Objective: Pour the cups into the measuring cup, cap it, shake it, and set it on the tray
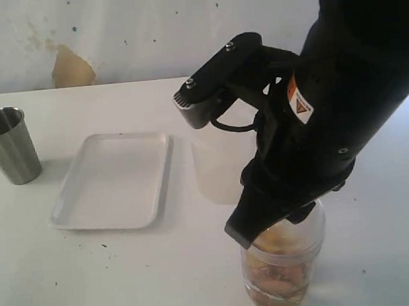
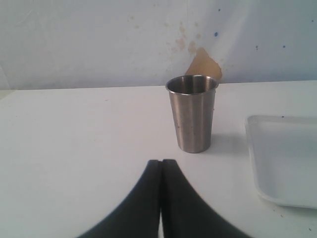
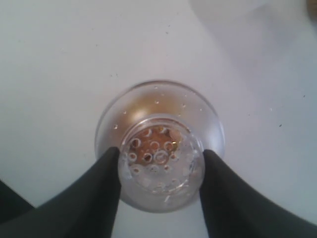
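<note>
— So, where is the measuring cup (image 1: 283, 275)?

— Lower right of the exterior view. It stands upright on the white table (image 1: 165, 271), right under the big black right arm, and there's something amber-coloured inside it.

— Is it capped?

— Yes, the clear domed cap (image 3: 158, 106) sits on its mouth.

— And the right gripper (image 3: 161, 158)?

— Narrowed onto the cap's perforated neck, with one dark finger against each side of it.

— What about the left gripper (image 2: 161, 163)?

— Its jaws are pressed flat together, low over the table. The steel tumbler (image 2: 192, 116) stands upright a little beyond them.

— Where's the tumbler in the wider view?

— Far left, apart from the white tray (image 1: 110, 179), which lies flat left of centre. A frosted plastic cup (image 1: 217, 170) stands just right of the tray, beside the arm.
</note>
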`<state>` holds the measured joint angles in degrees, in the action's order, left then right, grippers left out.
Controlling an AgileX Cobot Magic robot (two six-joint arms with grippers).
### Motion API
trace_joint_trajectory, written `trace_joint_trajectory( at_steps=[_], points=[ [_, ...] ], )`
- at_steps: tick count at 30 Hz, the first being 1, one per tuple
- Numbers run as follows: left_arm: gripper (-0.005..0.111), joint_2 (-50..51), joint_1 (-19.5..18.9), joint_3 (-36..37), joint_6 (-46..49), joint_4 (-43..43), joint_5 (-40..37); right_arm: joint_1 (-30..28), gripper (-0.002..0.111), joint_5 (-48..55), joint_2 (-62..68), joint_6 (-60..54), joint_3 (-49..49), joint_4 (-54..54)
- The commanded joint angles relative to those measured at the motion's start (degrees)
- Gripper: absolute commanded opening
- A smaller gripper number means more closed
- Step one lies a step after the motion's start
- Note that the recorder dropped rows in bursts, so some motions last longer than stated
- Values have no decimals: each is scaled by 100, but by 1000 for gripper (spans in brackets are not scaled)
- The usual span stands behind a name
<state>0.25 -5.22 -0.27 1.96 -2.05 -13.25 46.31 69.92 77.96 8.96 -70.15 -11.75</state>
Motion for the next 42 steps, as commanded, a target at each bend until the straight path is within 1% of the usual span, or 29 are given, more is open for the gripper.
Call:
trace_joint_trajectory(
  at_steps=[1,4,28,42],
  points=[
    [0,-25,19,27,-15,71,-10,10,6,5,-13,34,28,-137],
    [0,-25,19,27,-15,71,-10,10,0,5,-13,34,28,-180],
    [0,-25,19,27,-15,71,-10,10,0,-84,-202,34,5,-203],
    [0,-25,19,27,-15,71,-10,-5,0,-38,-202,784,69,-163]
  ],
)
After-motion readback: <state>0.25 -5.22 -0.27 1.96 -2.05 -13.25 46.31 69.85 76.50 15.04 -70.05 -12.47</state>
